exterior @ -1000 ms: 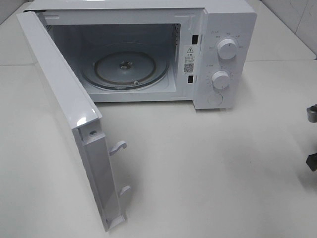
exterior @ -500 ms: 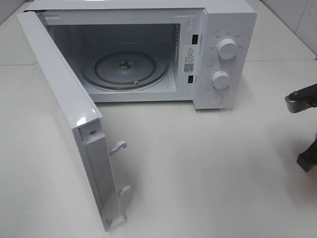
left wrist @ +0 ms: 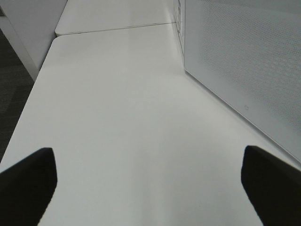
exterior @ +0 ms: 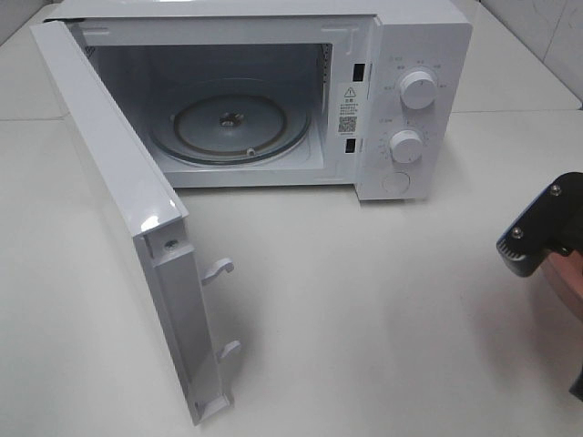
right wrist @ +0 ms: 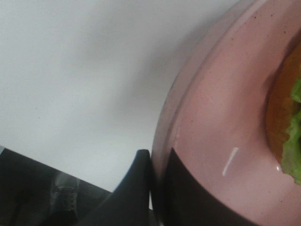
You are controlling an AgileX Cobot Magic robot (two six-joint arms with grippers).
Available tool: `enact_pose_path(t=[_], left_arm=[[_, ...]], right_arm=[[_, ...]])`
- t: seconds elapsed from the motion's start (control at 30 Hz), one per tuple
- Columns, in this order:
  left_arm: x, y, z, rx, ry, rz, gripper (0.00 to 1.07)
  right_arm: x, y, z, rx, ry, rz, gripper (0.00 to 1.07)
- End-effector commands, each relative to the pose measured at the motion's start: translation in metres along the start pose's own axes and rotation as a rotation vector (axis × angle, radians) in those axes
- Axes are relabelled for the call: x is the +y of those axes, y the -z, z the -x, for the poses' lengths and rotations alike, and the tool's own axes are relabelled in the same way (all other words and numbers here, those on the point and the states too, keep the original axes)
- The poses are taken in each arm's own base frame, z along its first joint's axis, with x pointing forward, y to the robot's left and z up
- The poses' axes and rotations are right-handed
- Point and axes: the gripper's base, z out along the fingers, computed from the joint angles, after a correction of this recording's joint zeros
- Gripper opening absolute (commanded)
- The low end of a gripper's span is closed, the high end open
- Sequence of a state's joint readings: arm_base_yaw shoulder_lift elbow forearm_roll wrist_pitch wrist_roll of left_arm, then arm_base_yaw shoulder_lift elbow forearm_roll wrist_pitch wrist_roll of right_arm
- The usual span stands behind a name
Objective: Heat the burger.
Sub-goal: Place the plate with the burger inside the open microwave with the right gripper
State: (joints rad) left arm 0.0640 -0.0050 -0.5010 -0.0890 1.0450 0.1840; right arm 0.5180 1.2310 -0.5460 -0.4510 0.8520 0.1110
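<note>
Since the right claw (right wrist: 157, 183) is clamped on the rim of the plate (right wrist: 211, 117) with the burger (right wrist: 282, 103) on top, keep it dead level going onto the turntable (exterior: 228, 123) in the microwave (exterior: 401, 55); the left claw (left wrist: 150, 188) sits wide apart.

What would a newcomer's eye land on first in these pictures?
The white microwave at the back, its door swung wide to the left, glass turntable bare. At the right edge, the right gripper has its jaws shut on the rim of a pink plate, the burger on it.
</note>
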Motion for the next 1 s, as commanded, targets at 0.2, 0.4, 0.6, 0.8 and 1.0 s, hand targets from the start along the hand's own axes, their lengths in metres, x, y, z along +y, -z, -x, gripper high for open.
enact_pose_path(t=[0.2,0.4,0.6,0.8,1.0], left_arm=[[0.0,0.002,-0.001,-0.028,0.006,0.003,1.0],[0.0,0.002,-0.001,-0.028,0.006,0.003,1.0],[0.0,0.002,-0.001,-0.028,0.006,0.003,1.0],[0.0,0.002,-0.001,-0.028,0.006,0.003,1.0],[0.0,0.002,-0.001,-0.028,0.006,0.003,1.0]], right_arm=[[0.007,0.005,-0.001,-0.088,0.287,-0.064,0.0],[0.014,0.008,0.007,-0.175,0.534,-0.074,0.0],[0.016,0.008,0.009,-0.182,0.732,-0.093,0.0],[0.017,0.009,0.012,-0.225,0.789,-0.1,0.0],[0.02,0.01,0.017,-0.287,0.798,-0.098,0.0]])
